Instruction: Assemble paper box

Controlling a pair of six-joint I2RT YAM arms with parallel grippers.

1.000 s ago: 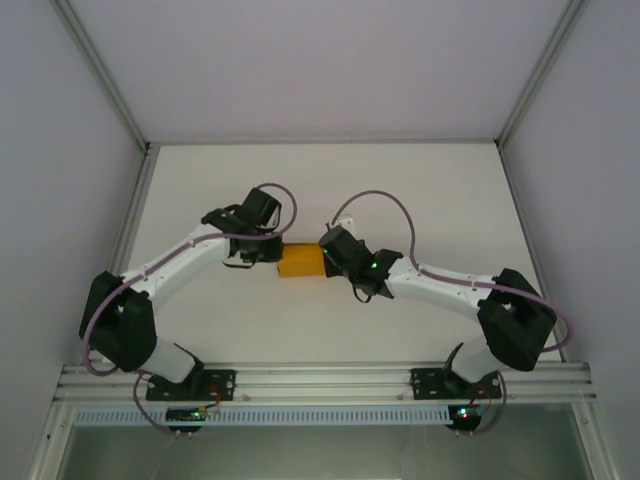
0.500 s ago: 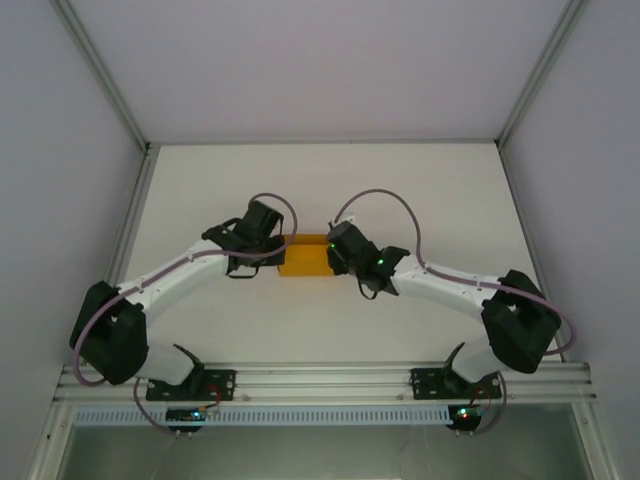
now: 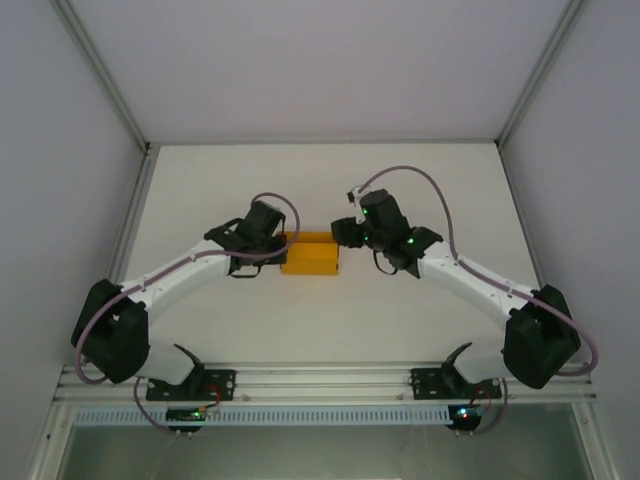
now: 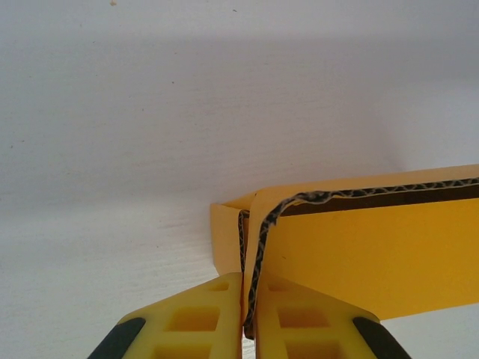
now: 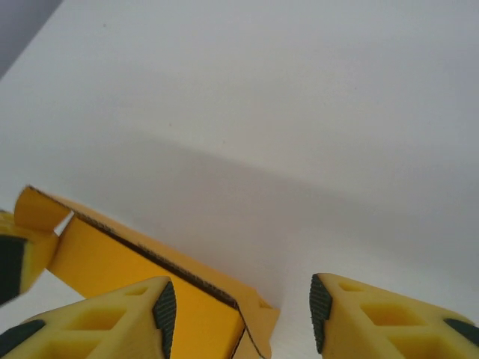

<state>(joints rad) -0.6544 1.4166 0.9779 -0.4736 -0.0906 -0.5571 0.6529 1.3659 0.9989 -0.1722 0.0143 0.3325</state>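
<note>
The box (image 3: 311, 255) was orange-yellow card, plain and unmarked, folded into a small open rectangular shape with standing walls. It sat near the middle of the white surface (image 3: 400, 320) in the top view, between the two arms. In the left wrist view the box (image 4: 359, 254) filled the lower right of the frame. Its cut edges showed a dark, wavy line, and a short flap stood at the corner beside the fingers. The left gripper (image 4: 247, 292) was clamped on the thin card at that corner, its yellow fingers pressed together with the card between them. In the right wrist view the box (image 5: 127, 262) lay at the lower left, with a small flap raised at its far left end. The right gripper (image 5: 241, 303) stood with its fingers wide apart, holding nothing.

Half a second earlier the right gripper (image 3: 347, 230) had sat over the box's right end. Now it was up and to the right, clear of the card. The left gripper (image 3: 283, 250) had kept its place at the left end.
</note>
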